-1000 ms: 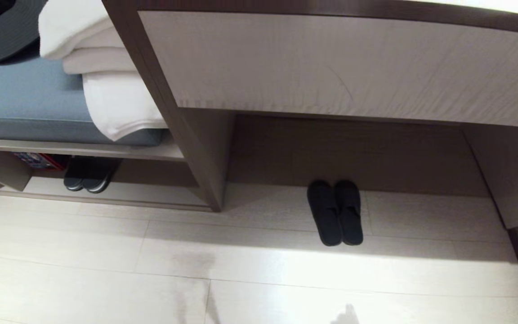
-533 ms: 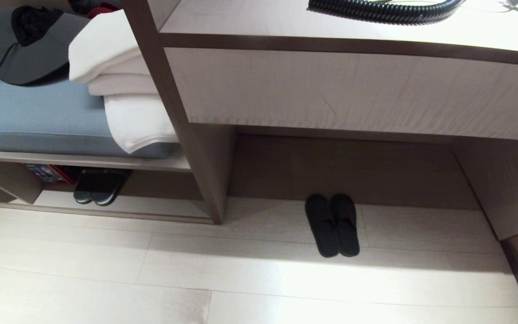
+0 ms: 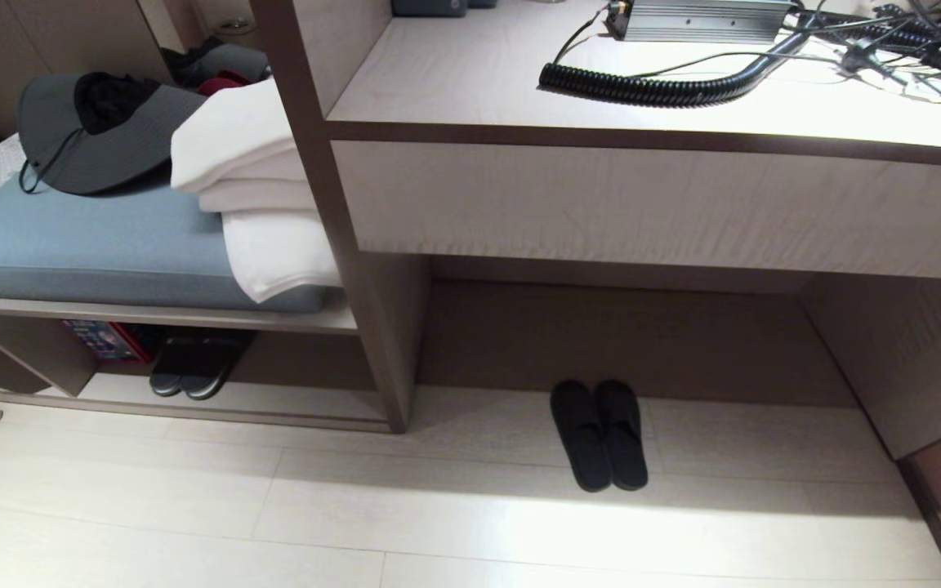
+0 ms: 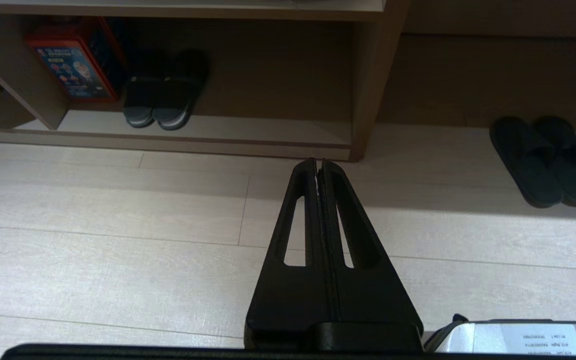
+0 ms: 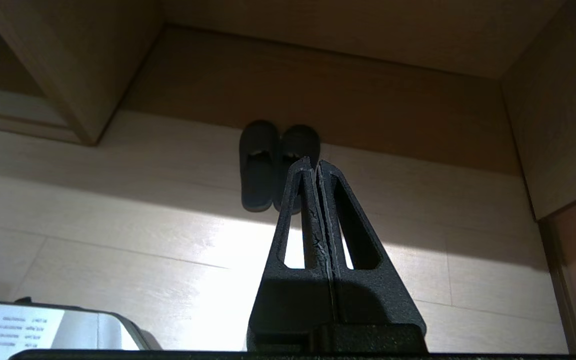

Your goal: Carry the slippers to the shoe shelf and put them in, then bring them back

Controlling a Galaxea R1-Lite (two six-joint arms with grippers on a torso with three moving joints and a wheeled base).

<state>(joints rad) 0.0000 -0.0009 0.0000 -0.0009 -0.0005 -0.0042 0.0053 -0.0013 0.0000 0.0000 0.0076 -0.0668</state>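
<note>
The slippers, a plain dark pair, lie side by side on the pale floor under the desk, toes toward the back panel. They also show in the left wrist view as slippers off to one side and in the right wrist view as slippers just beyond the fingertips. The shoe shelf is the low cubby at the left, under the cushioned bench; its base board is bare at this end. My left gripper and right gripper are both shut and empty, above the floor. Neither arm appears in the head view.
Another dark pair with pale sole rims and a red box sit inside the shelf. Above it lie a blue cushion, folded white towels and a grey hat. The desk carries a coiled hose and cables.
The head camera has tilted upward, so the whole scene has slid down in the picture and the desk top with its hose and cables has come into view. Nothing itself has moved.
</note>
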